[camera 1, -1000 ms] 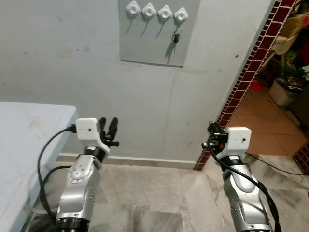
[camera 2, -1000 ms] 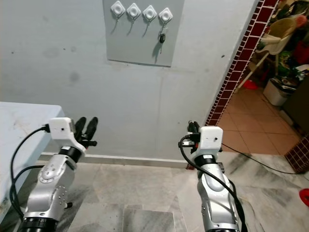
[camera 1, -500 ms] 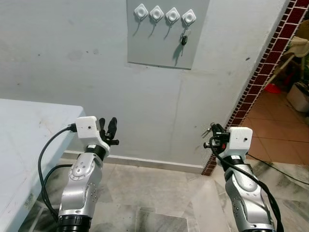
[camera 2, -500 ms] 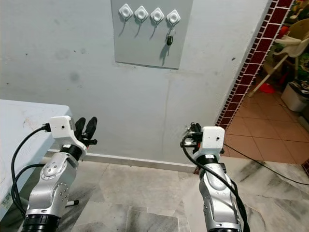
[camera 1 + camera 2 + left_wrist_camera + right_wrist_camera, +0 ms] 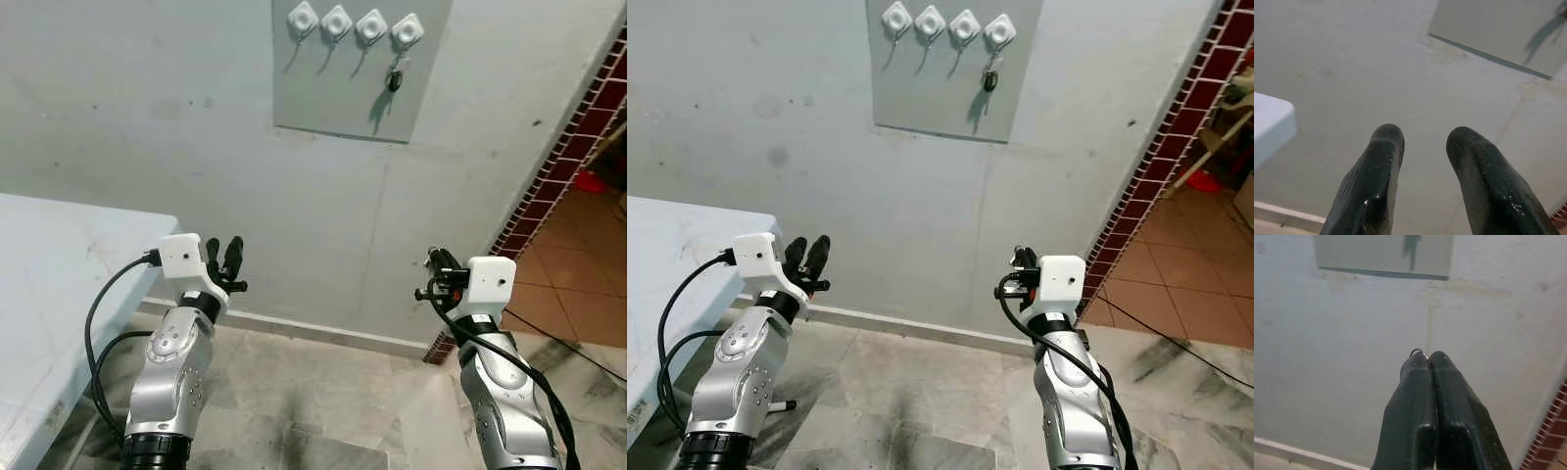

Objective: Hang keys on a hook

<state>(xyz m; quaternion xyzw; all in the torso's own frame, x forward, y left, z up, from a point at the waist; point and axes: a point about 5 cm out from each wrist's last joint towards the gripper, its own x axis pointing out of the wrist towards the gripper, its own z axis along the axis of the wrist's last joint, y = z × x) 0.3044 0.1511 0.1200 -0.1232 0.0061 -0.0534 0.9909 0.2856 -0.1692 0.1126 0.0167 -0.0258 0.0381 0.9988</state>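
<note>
With only a sliver of key ring [image 5: 1419, 352] showing above the right gripper's [image 5: 1429, 360] pinched jaws, low and well apart from the upper-frame hooks [image 5: 336, 22], the keys risked slipping; the left gripper [image 5: 1422, 142] stood narrowly open.

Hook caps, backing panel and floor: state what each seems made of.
Hook caps: apparently glossy white plastic, moulded diamond shapes. Backing panel: smooth matte grey sheet, painted board or metal; cannot tell. Floor: polished veined stone tiles, probably marble, with grout lines and sheen.
</note>
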